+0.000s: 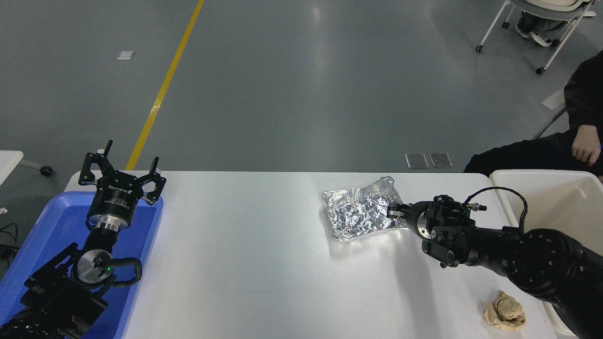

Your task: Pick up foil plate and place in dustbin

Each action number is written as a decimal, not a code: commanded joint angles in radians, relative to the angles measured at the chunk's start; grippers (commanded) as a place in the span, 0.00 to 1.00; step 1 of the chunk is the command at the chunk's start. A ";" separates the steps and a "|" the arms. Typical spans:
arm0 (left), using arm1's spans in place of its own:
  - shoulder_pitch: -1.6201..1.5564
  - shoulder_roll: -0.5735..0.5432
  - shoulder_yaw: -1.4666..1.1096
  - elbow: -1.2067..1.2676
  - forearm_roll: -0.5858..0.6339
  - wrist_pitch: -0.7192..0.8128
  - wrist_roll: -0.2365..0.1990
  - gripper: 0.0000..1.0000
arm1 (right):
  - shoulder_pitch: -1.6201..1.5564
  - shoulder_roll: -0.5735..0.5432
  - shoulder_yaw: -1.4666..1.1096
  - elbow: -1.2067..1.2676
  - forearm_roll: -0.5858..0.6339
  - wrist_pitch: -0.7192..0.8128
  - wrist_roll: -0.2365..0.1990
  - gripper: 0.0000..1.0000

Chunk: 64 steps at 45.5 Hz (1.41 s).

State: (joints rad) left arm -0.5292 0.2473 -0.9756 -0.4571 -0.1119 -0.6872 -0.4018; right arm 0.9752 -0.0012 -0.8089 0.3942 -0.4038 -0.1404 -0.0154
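Observation:
The foil plate (pixel 360 214) lies crinkled and shiny on the white table (pixel 245 245), right of centre. My right gripper (pixel 394 211) comes in from the right and sits low at the plate's right rim, touching or overlapping it. The plate's lower right corner is hidden behind the gripper. The dustbin (pixel 560 197), off-white with deep walls, stands off the table's right edge, behind my right arm. My left gripper (pixel 121 162) is parked open and empty at the lower left.
A blue tray (pixel 52 226) lies under the left arm at the table's left edge. A beige crumpled paper lump (pixel 505 310) sits at the front right. A person's hand (pixel 584 148) and dark sleeve are beyond the dustbin. A wheeled chair (pixel 541 19) stands far back.

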 commanded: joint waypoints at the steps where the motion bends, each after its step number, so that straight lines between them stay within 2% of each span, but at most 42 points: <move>1: 0.000 0.001 0.000 0.000 0.000 0.000 0.000 1.00 | -0.001 0.001 -0.001 -0.002 -0.024 0.007 0.002 0.00; 7: 0.000 0.001 0.000 0.000 0.000 0.000 0.000 1.00 | 0.042 0.001 -0.013 0.014 -0.024 0.008 0.018 0.00; 11: 0.000 0.001 0.000 0.000 0.001 0.000 0.000 1.00 | 0.132 -0.012 -0.045 0.119 -0.024 0.028 0.031 0.00; 21: 0.000 0.001 0.000 0.000 0.001 0.000 0.001 1.00 | 0.485 -0.288 -0.076 0.498 -0.020 0.160 0.037 0.00; 28: 0.002 0.001 0.000 0.000 0.001 0.000 0.000 1.00 | 0.747 -0.485 -0.079 0.751 -0.018 0.387 0.029 0.00; 35: 0.003 0.001 -0.002 0.000 0.001 0.000 0.001 1.00 | 0.976 -0.597 -0.087 0.879 -0.013 0.603 0.022 0.00; 45: 0.003 0.001 -0.002 0.000 0.001 0.000 0.001 1.00 | 1.181 -0.625 -0.099 0.925 -0.004 0.748 0.011 0.00; 59: 0.003 0.001 -0.002 0.000 0.001 0.000 0.001 1.00 | 1.412 -0.623 -0.205 1.023 0.000 0.791 0.011 0.00; 64: 0.003 0.001 -0.002 0.000 0.001 0.000 0.001 1.00 | 1.436 -0.628 -0.245 1.023 -0.001 0.792 -0.001 0.00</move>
State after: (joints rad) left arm -0.5263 0.2485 -0.9772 -0.4572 -0.1105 -0.6872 -0.4004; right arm 2.2860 -0.6127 -0.9846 1.3699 -0.4055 0.6107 -0.0044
